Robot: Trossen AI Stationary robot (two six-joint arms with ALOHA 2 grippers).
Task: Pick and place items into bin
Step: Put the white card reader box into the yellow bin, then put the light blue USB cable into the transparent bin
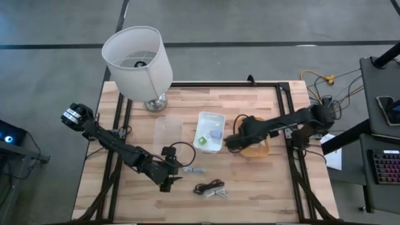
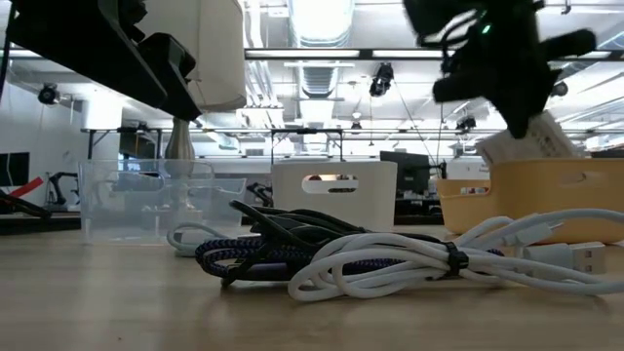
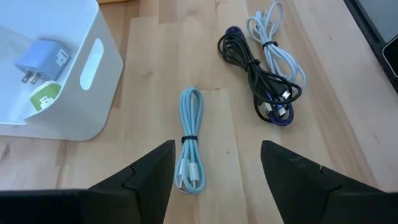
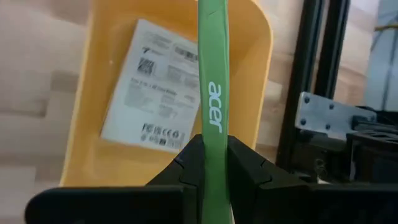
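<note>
My left gripper (image 3: 217,149) is open and hovers over the table's near middle (image 1: 170,181), its fingers on either side of a light blue coiled cable (image 3: 189,146) without touching it. The cable lies flat on the wood. My right gripper (image 4: 213,142) is above the yellow bin (image 4: 81,149), right of the white bin (image 1: 209,132), and is shut on a thin flat item with a green "acer" edge (image 4: 213,74). A white packet with dark print (image 4: 158,87) lies in the yellow bin. A grey-blue plug cube (image 3: 42,59) and a green piece (image 3: 45,96) lie in the white bin. My right gripper pinches the flat item between its two fingers, on its green edge near the "acer" print (image 4: 214,124). The item stands edge-on along the fingers and is lifted above the yellow bin's floor. In the low view a white packet (image 2: 531,141) slants below the gripper, behind the bin's rim.
A bundle of black, purple and white cables (image 1: 210,189) lies near the front edge, right of my left gripper. A clear container (image 1: 167,132) stands left of the white bin. The white-shaded lamp (image 1: 137,56) stands at the far left. Black frame rails (image 1: 289,112) run along the table's right side.
</note>
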